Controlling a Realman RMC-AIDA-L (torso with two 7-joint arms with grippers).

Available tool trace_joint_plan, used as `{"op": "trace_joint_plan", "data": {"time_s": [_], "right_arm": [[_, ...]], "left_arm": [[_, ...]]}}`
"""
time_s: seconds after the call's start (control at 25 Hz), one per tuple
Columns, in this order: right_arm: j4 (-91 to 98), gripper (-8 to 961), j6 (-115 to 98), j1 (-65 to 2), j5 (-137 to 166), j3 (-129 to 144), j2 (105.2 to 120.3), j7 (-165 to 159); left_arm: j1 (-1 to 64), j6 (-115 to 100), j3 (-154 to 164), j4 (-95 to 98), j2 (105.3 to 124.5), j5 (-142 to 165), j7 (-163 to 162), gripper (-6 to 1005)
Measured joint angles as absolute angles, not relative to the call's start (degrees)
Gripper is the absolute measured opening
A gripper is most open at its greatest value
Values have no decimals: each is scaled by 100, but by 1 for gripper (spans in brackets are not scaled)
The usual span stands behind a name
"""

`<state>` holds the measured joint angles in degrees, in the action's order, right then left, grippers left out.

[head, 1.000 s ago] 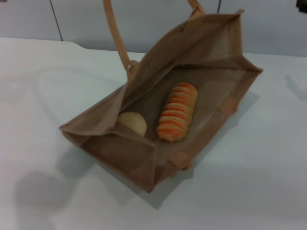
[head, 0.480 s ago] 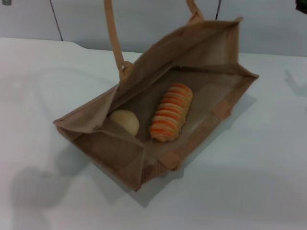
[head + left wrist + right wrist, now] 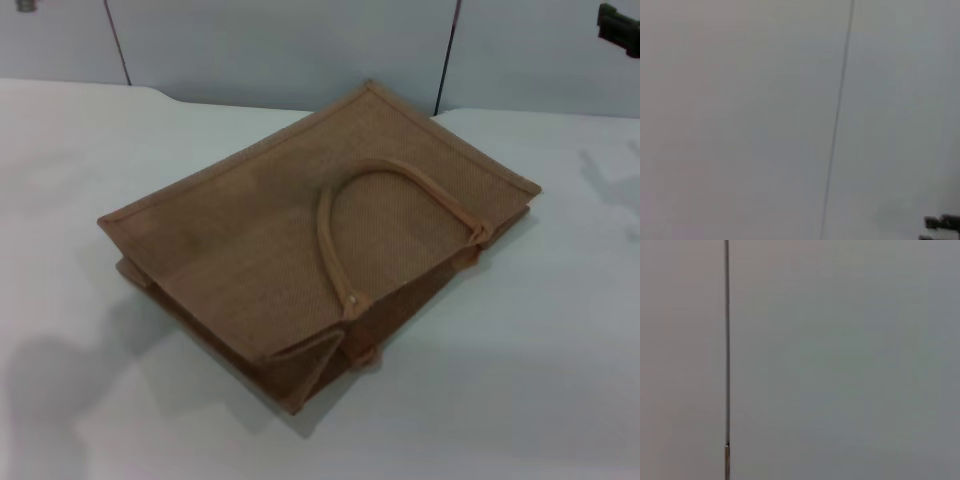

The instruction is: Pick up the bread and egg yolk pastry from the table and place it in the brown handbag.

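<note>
One brown handbag [image 3: 270, 240] lying flat and closed on table [image 3: 520, 380], one handle [image 3: 380, 215] visible, pincers barely seen.

The handbag [image 3: 250, 240] is tan-brown all over, with a fine woven jute grain across its flat top panel. Its arched handle [image 3: 345, 215] is a lighter, smoother tan than the cloth, and the edge binding matches that paler shade. The bench [image 3: 540, 380] is plain white, unpatterned, carrying soft grey shadows beside the bag. Behind it the wall [image 3: 280, 50] is pale grey-white, crossed by thin dark vertical seams [image 3: 445, 60].
</note>
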<state>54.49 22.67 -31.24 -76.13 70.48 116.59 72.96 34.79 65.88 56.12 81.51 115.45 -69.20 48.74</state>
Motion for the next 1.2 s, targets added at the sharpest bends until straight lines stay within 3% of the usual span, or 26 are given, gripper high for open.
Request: {"op": "trace_joint_plan", "data": {"time_s": [0.12,0.32,0.52,0.84,1.2], "right_arm": [[5450,754,1938,-3048,-7911,7287,11680,7499],[5450,753,757,-2857,-9050,8158,11673,8265],[5335,752,-351,-2895,-9293,8874,11671,8442],[4776,752,-1821,-3187,-9247,10012,11653,7696],[4764,752,-3085,-3224,-8943,11714,11637,6281]], "left_arm": [[3156,6087,5568,8051,11673,-7417,5837,506],[2586,4906,6087,7527,11675,-8748,7743,615],[2229,3674,6917,7023,11688,-10199,9992,843],[1978,2091,8136,6835,11690,-11761,11988,842],[1439,2766,8581,6684,11689,-13932,14006,817]]}}
